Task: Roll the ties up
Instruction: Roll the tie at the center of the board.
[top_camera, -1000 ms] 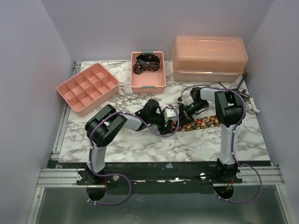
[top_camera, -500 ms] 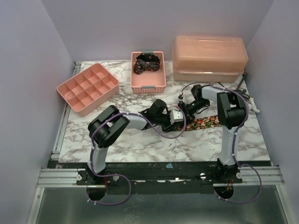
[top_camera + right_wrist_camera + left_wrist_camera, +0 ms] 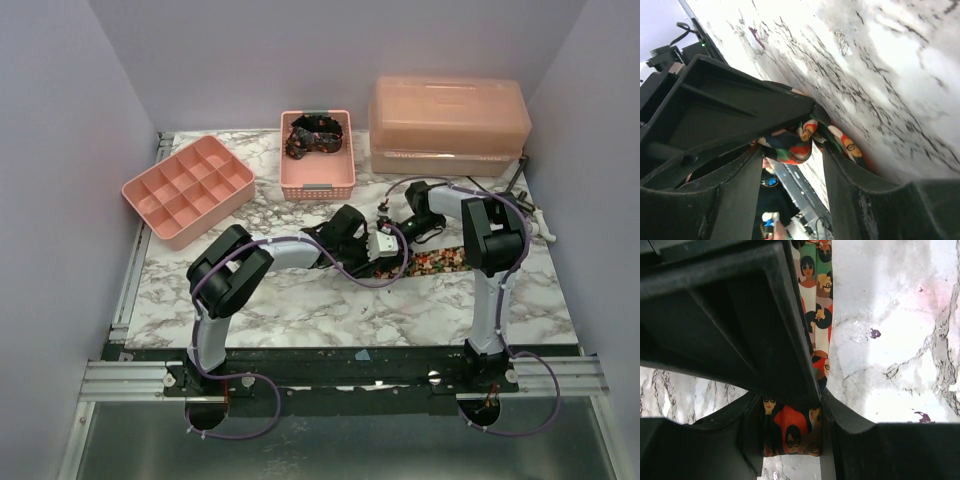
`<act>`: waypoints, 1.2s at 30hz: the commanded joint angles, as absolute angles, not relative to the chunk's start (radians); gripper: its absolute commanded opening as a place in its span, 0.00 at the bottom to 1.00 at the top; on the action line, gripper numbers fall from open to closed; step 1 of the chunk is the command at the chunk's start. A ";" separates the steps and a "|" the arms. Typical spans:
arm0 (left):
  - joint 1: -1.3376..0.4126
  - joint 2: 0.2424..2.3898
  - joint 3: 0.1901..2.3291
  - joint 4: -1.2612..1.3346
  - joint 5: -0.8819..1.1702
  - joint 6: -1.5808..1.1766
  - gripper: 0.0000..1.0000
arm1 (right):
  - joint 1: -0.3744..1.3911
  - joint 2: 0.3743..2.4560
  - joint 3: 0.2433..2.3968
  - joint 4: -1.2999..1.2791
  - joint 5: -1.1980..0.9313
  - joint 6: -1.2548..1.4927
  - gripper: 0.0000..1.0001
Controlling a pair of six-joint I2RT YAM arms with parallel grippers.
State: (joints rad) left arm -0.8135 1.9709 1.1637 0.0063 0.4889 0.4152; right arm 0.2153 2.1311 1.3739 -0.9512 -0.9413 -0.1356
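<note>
Rear centre of marble table [image 3: 300,300]: pink basket [image 3: 317,184], containing one dark tie [image 3: 315,135], bunched loosely.
Rear left: divided tray [image 3: 185,190], open-topped, set at an angle to the table edge.
Rear right: lidded box [image 3: 448,125], lid on, contents hidden.
Centre right: printed tie [image 3: 440,262], flat on the table, running rightward from both grippers.
Left gripper [image 3: 791,437]: fingers clamped on the printed tie, fabric filling the gap.
Right gripper [image 3: 792,165]: fingers apart, a folded part of the printed tie between them; apparently no pad contact, view too close for certainty.
</note>
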 commanded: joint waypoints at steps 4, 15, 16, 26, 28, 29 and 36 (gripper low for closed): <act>-0.822 2.010 1.144 -0.206 0.403 0.435 0.28 | 0.240 2.206 1.403 -0.895 -0.925 -0.108 0.06; -0.689 1.909 0.934 0.312 0.727 0.300 0.70 | 0.183 2.296 1.337 -0.907 -0.712 -0.209 0.01; -0.686 1.907 0.910 0.376 0.742 0.299 0.71 | 0.177 2.310 1.342 -0.909 -0.699 -0.212 0.01; -0.752 2.017 0.885 0.781 0.790 0.221 0.73 | 0.171 2.362 1.396 -0.933 -0.647 -0.193 0.01; -0.769 2.040 0.907 0.782 0.760 0.224 0.69 | 0.173 2.364 1.401 -0.937 -0.653 -0.194 0.01; -0.774 2.052 0.923 0.769 0.746 0.221 0.65 | 0.173 2.362 1.405 -0.940 -0.657 -0.194 0.01; -0.771 2.028 0.952 0.463 0.681 0.305 0.20 | 0.172 2.302 1.453 -0.990 -0.740 -0.207 0.18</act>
State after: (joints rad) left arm -0.7639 2.0411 0.9432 0.6472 0.7116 0.2394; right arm 0.1841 2.2539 1.4475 -1.0397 -0.9249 -0.2241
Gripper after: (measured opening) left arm 0.347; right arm 0.093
